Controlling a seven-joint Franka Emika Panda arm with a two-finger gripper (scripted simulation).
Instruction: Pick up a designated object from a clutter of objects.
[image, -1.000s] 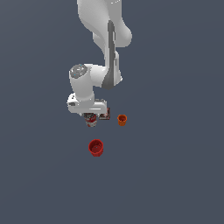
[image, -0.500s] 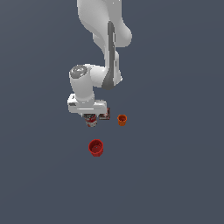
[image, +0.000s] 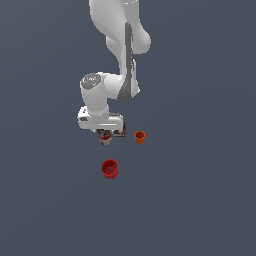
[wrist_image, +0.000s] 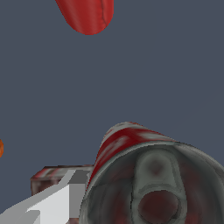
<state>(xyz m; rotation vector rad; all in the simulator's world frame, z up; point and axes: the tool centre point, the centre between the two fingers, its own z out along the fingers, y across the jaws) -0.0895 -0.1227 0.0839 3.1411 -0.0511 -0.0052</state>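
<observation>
Looking down my wrist camera, the tin can (wrist_image: 153, 183) fills the near field, grey rim facing me, red-and-white label running away, and one of my pale fingers (wrist_image: 52, 203) lies right alongside it. My gripper (image: 106, 134) is clenched on the tin can, whose lower end shows just beneath my hand in the exterior view. My arm reaches down from above, wrist bent, hand pointing at the floor. Just behind my finger sits one dark square box (wrist_image: 50, 177). Farther out I count one orange cup (image: 139, 137) to the exterior view's right and one larger red cup (image: 109, 169), well apart. Against a second ago, my hand and can sit slightly higher; the cups have not moved
</observation>
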